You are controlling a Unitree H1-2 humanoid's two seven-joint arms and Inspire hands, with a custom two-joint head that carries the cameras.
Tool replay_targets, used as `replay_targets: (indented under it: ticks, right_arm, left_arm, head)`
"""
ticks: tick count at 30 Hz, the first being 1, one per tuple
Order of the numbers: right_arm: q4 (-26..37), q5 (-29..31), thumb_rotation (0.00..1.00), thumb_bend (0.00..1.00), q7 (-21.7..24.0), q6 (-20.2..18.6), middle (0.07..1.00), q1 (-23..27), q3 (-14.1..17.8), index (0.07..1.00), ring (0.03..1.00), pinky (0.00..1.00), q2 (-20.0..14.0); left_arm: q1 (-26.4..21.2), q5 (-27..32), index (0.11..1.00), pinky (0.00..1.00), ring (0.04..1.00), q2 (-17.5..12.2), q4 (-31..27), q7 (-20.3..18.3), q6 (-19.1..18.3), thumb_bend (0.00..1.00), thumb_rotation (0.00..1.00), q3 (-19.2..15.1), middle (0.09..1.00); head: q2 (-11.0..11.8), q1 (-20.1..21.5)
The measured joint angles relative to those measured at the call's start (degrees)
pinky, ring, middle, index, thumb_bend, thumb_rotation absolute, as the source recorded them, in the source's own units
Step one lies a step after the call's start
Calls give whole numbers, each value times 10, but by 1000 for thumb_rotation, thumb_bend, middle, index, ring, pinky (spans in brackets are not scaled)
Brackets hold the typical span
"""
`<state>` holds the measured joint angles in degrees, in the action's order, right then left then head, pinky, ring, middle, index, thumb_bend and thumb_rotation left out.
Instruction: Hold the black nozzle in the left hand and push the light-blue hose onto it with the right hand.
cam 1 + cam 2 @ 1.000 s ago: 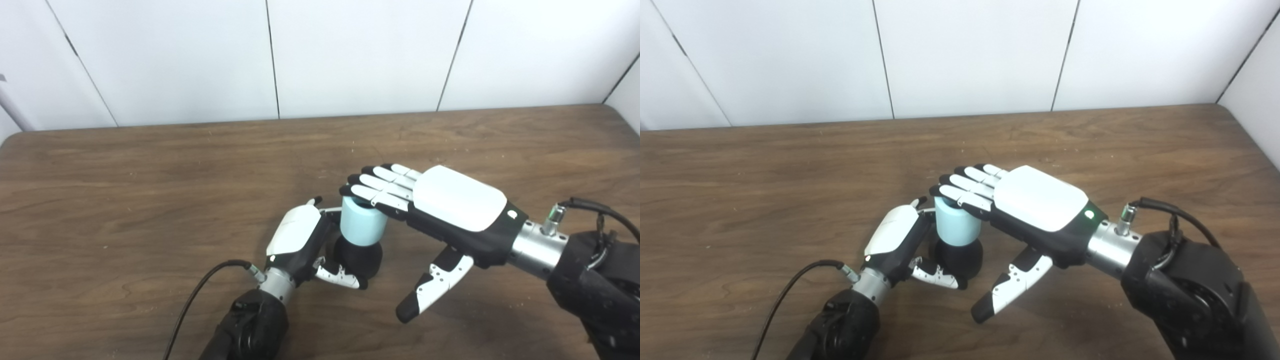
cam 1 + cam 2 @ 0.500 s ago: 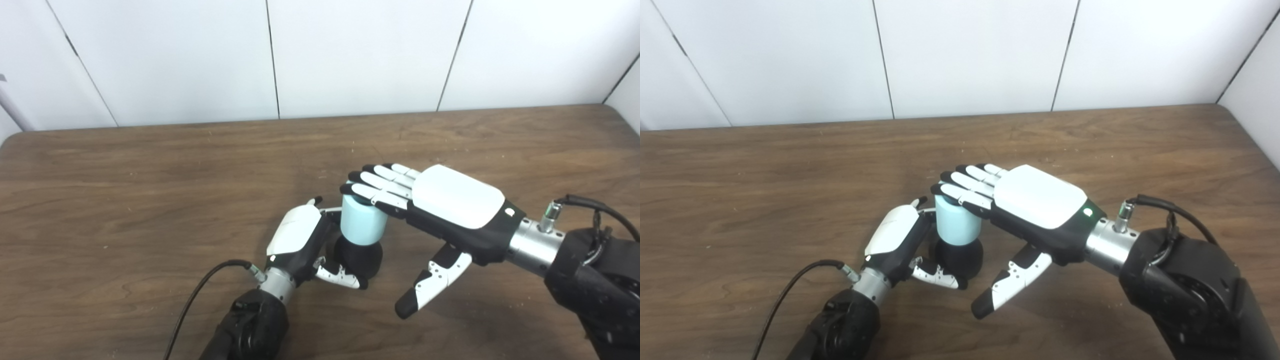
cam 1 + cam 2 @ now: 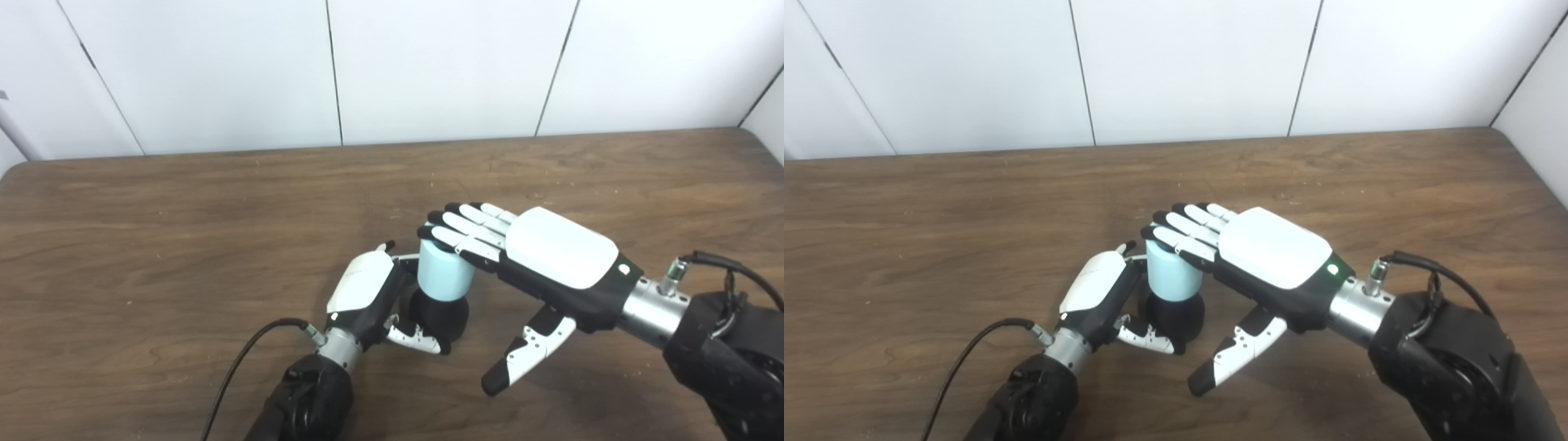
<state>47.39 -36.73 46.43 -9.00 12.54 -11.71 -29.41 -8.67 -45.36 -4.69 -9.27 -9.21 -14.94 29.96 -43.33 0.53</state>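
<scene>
- left hand (image 3: 367, 291) wrapped round the black nozzle (image 3: 440, 315), thumb curled across the front low down; nozzle sits upright on the tabletop (image 3: 184, 245), a little right of centre, near the front edge
- light-blue hose (image 3: 444, 277) is a short stubby piece standing on top of the nozzle, already on it; how deep it has gone cannot be seen
- right hand (image 3: 539, 260) flat and spread, palm down, grasping nothing; fingers (image 3: 459, 229) lie on the hose's top rim, thumb hanging loose well below and clear of everything
- step in hand, my read: pressing the hose down to seat it
- to do it well: push straight down along the nozzle's axis, not from the fingertip side only, which looks likely to tip the hose toward the left hand
- better to shift the right hand so the load sits over the middle of the hose top
- left hand should grip firm and low so the nozzle doesn't skid or rock on the tabletop
- risk: hose cocks sideways, or the fingers slip off the rim
</scene>
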Motion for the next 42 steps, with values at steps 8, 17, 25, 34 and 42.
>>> replay_targets:
  ticks: [8,17,25,34,42]
  right_arm:
    - [-5,2,1000,792,-12,4,1000,-5,0,981,1000,1000,0]
    - [-11,-3,1000,792,-40,16,1000,-24,0,981,1000,1000,0]
    - [-14,-9,1000,790,-48,20,1000,-29,-6,982,1000,1000,0]
    - [-16,-14,1000,783,-60,26,1000,-36,-13,981,1000,1000,1]
    - [-18,-22,1000,791,-64,26,1000,-35,-22,988,1000,1000,1]
  left_arm:
    - [0,1,486,1000,727,0,0,-1,0,522,0,0,491]
    - [0,1,482,1000,727,0,0,-3,0,521,0,0,498]
    - [0,1,482,1000,723,0,-1,-3,0,521,0,0,500]
    - [0,1,479,1000,723,-1,-1,-4,0,520,0,0,507]
    - [0,1,479,1000,723,-1,-1,-5,0,520,0,-1,507]
  head:
    - [-2,1]
    - [-2,2]
    - [-2,1]
    - [-4,1]
    - [-5,2]
